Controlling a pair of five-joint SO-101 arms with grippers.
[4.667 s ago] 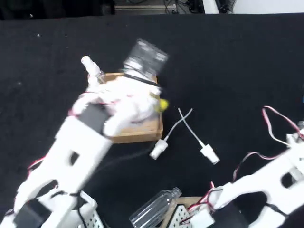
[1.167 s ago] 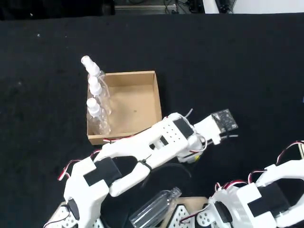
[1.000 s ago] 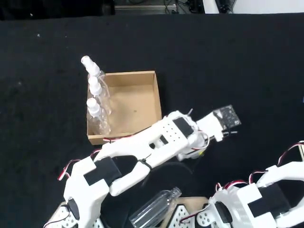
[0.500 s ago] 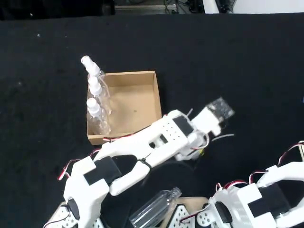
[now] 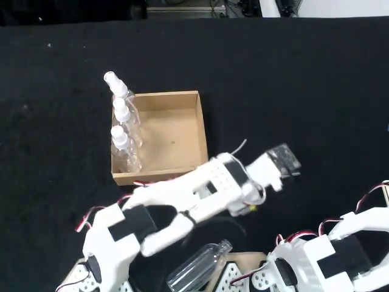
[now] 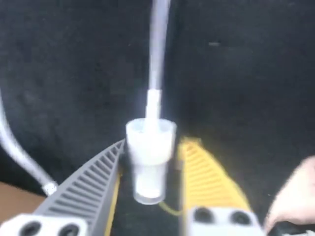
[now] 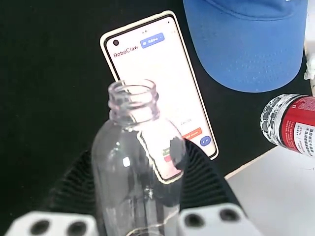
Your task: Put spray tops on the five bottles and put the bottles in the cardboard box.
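**Between the fingers: one spray top, one open bottle**

Between the fingers of the left gripper (image 6: 155,143) sits a spray top (image 6: 149,152). They pinch it by its cap with the tube pointing away from them, probably so the tube can enter a neck first. Just beside those fingers runs a second thin tube (image 6: 19,152).

The right gripper (image 7: 145,155) has its fingers closed round the lower body of a bottle (image 7: 133,142). The open neck points away from them, seemingly held ready for capping. Past that neck lie a phone (image 7: 157,64) and a blue cap (image 7: 246,39).

Farther from the left fingers is the cardboard box (image 5: 203,131). Three capped bottles (image 5: 124,131) stand along its left wall, and bare floor shows beside them. A spare bottle (image 5: 197,267) lies uncapped near the arm bases.
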